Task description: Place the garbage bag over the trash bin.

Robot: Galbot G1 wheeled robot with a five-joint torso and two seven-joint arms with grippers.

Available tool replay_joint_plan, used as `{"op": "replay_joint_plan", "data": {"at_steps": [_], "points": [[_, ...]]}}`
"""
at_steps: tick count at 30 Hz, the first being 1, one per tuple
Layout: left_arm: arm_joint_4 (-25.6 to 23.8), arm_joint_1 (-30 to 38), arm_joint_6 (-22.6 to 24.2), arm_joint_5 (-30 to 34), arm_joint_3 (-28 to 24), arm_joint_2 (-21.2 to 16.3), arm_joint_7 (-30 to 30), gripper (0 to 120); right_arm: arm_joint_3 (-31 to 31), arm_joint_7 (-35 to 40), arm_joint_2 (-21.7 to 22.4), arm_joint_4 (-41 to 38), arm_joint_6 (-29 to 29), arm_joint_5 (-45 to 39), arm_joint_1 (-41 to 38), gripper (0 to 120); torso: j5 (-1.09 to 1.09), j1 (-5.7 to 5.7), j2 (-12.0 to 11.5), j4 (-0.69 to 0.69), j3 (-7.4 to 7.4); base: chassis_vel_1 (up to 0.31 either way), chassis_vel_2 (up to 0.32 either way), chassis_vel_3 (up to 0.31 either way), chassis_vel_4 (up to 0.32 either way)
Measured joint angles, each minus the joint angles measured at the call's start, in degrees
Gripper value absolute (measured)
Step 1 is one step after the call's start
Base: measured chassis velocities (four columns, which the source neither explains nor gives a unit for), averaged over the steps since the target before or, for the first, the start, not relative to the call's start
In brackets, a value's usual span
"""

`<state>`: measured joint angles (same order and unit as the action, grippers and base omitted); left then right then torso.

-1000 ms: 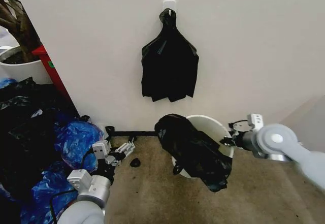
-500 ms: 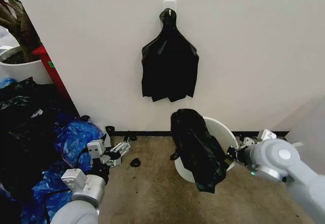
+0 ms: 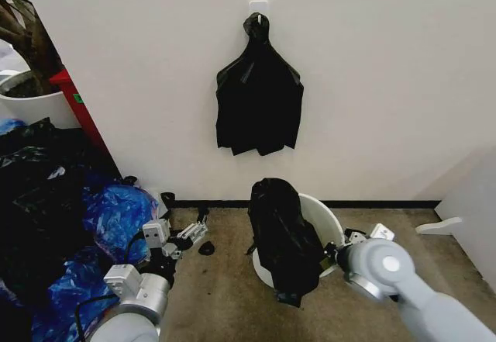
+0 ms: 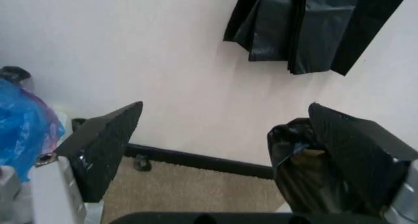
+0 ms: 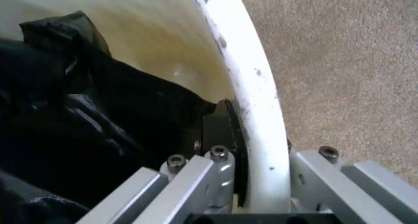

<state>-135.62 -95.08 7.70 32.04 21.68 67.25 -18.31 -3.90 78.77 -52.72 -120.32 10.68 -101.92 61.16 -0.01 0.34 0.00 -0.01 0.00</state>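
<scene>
The right gripper [image 5: 251, 175] is clamped across the rim of the one trash bin [image 5: 251, 87], one finger [image 5: 222, 131] inside against the cream wall and the other outside the rim. In the head view that gripper [image 3: 335, 250] sits at the bin's right edge, with the arm running down to the lower right corner.

The single garbage bag [image 3: 283, 237] is draped over the left half of the bin [image 3: 325, 218]. Its top is bunched above the rim and its lower part hangs down the outer wall towards the carpet [image 3: 225, 295]. Part of the bin's opening on the right is uncovered. From the right wrist, the bag [image 5: 72, 121] lies inside the bin, touching the inner finger.

The left gripper [image 3: 186, 236] hovers high over the carpet, well apart from the bin on its left, with its two fingers spread wide and nothing between them. In its own wrist view the gripper [image 4: 222, 150] faces the wall [image 4: 163, 62].

One flat black bundle [image 3: 258, 98] hangs from a wall hook [image 3: 258, 7] above the bin. A heap of blue bags [image 3: 116, 214] lies at the left beside dark ones. One small black scrap [image 3: 206, 248] lies on the carpet between the left gripper and the bin.
</scene>
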Motion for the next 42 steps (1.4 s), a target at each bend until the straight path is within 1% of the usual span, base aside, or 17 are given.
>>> {"op": "replay_joint_plan", "data": {"at_steps": [5,10,16,17,18,20,23,28,29,30,35,36,37,39,40,41,42], "points": [[1.09,0.79,-0.35,-0.04,0.08,1.48,0.04,100,4.49,0.91,-1.62,2.29,-1.72,3.52,-1.86,0,0.0,0.0,0.0,0.0,0.0,0.0,0.0,0.0,0.0],[1.72,1.28,-0.36,-0.92,-0.06,3.16,0.14,100,6.73,1.15,-2.47,3.73,-2.27,5.44,-2.76,0,0.0,0.0,0.0,-0.01,0.0,0.0,0.0,0.0,0.0],[1.99,0.77,-0.48,-1.41,-0.21,3.79,0.75,100,6.86,1.11,-2.95,4.51,-2.27,5.27,-3.31,0,0.01,0.0,0.0,0.0,0.0,0.0,0.0,0.0,0.0],[2.09,0.85,-0.51,-1.46,-0.33,3.81,0.8,100,6.82,0.97,-2.83,4.55,-2.26,5.24,-3.31,5,0.01,0.0,0.0,-0.01,0.0,0.0,0.0,0.0,0.0],[2.18,0.96,-0.53,-1.49,-0.47,3.81,0.83,100,6.79,0.85,-2.69,4.56,-2.25,5.24,-3.31,7,0.01,0.0,0.0,-0.01,0.0,0.0,0.0,0.0,0.0],[2.28,1.24,-0.55,-1.6,-0.96,3.78,0.87,100,6.63,0.69,-2.21,4.53,-2.22,5.17,-3.24,18,0.01,0.0,0.0,-0.01,0.0,0.0,0.0,0.0,0.0],[2.28,1.41,-0.55,-1.62,-1.34,3.7,0.88,100,6.47,0.56,-1.55,4.03,-2.2,4.97,-3.21,25,0.01,0.0,0.0,-0.01,0.0,0.0,0.0,0.0,0.0],[2.3,1.73,-0.55,-1.67,-1.75,3.55,0.91,100,5.24,0.45,1.93,1.2,-1.86,3.66,-2.83,46,0.02,0.0,0.0,-0.01,0.0,0.0,0.0,0.0,0.0],[2.3,1.75,-0.55,-1.66,-1.75,3.54,0.91,100,4.79,0.43,2.94,0.2,-1.6,3.61,-2.54,49,0.02,0.0,0.0,-0.01,0.0,0.0,0.0,0.0,0.0],[2.3,1.75,-0.55,-1.66,-1.75,3.54,0.91,100,4.79,0.43,2.94,0.2,-1.6,3.61,-2.54,49,0.02,0.0,0.0,-0.01,0.0,0.0,0.0,0.0,0.0],[2.92,1.83,-0.59,-1.63,-1.52,3.28,1.04,100,1.23,0.6,8.09,-7.94,0.27,1.77,-1.02,71,0.01,0.0,0.0,-0.02,0.0,0.0,0.0,0.0,0.0],[3.24,1.9,-0.64,-1.67,-1.5,3.17,1.09,100,0.73,0.68,9.01,-9.78,0.39,1.36,-1.02,74,0.01,0.0,0.0,-0.01,0.0,0.0,0.0,0.0,0.0],[3.24,1.9,-0.64,-1.67,-1.5,3.17,1.09,100,0.73,0.68,9.01,-9.78,0.39,1.36,-1.02,74,0.01,0.0,0.0,-0.01,0.0,0.0,0.0,0.0,0.0],[4.03,1.99,-0.79,-2.02,-1.49,2.95,1.43,100,-0.76,0.64,11.21,-14.1,1.24,1.17,-0.82,84,0.0,0.0,0.0,0.0,0.0,0.0,0.0,0.0,0.0],[4.24,1.99,-0.82,-2.17,-1.48,2.9,1.52,100,-1.27,0.46,11.73,-15.29,1.77,1.44,-0.59,86,0.0,0.0,0.0,0.0,0.0,0.0,0.0,0.0,0.0],[4.7,1.98,-1.02,-2.59,-1.47,2.76,1.71,100,-2.66,-1.14,13.01,-17.87,3.68,3.66,0.35,93,0.01,0.0,0.0,-0.01,0.0,0.0,0.0,0.0,0.0],[4.82,1.96,-1.07,-2.72,-1.47,2.73,1.74,100,-3.14,-1.93,13.36,-18.55,4.37,4.58,0.73,93,0.01,0.0,0.0,-0.01,0.0,0.0,0.0,0.0,0.0]]}}
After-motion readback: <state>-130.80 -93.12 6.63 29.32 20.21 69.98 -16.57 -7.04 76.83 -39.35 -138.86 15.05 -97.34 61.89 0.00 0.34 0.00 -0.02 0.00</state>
